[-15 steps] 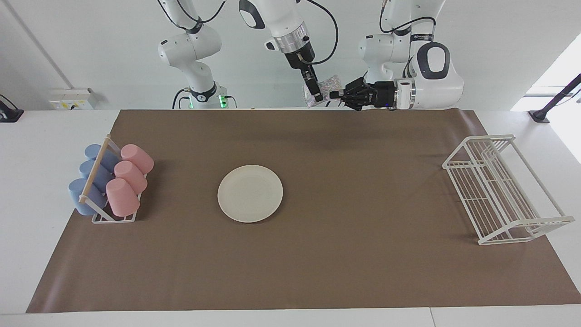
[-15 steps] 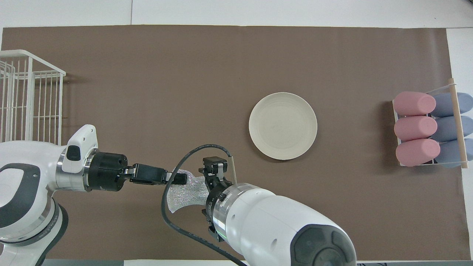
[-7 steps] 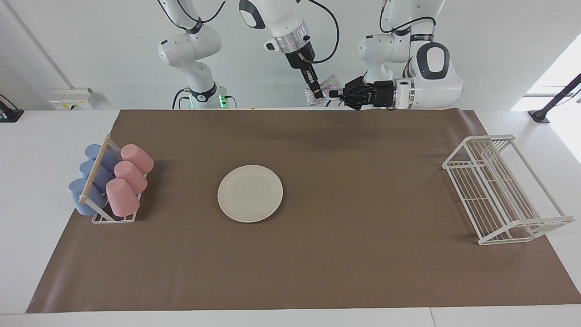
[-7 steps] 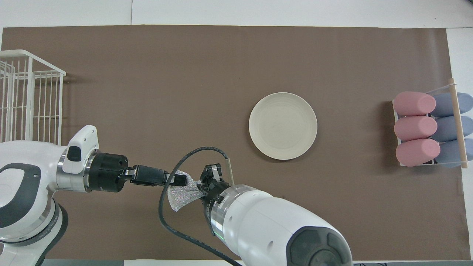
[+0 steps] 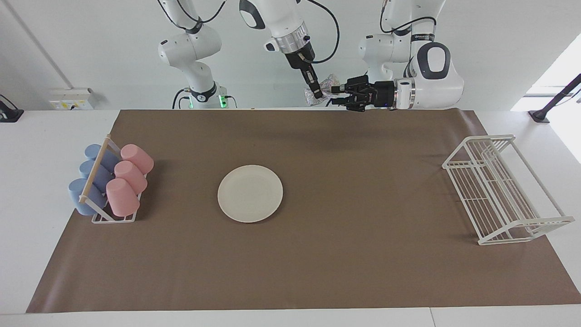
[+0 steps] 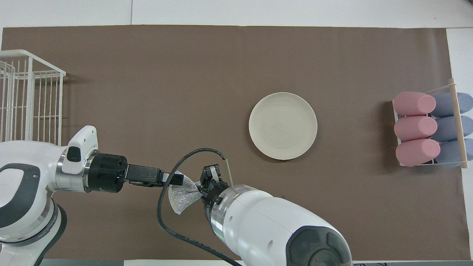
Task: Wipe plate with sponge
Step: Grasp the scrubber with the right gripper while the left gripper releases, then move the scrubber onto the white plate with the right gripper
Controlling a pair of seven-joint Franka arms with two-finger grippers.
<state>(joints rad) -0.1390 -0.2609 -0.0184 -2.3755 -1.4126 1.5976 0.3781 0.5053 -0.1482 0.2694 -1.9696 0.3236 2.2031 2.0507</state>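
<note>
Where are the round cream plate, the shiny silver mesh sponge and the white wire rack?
Round cream-white plate (image 5: 250, 193): facing view, centre of its face.
Silvery-grey mesh sponge (image 6: 181, 195): overhead view, its wider lower lobe.
White wire rack (image 5: 501, 190): facing view, the wires of its floor.

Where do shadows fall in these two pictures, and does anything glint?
Facing view: soft shadows lie on the brown mat beside the white wire rack and the plate. Overhead view: the sponge glints silvery, the plate casts a thin rim shadow.

Colours in scene
Plate plain cream; sponge silvery speckled mesh; mat brown; cups pink and blue; rack white wire.
</note>
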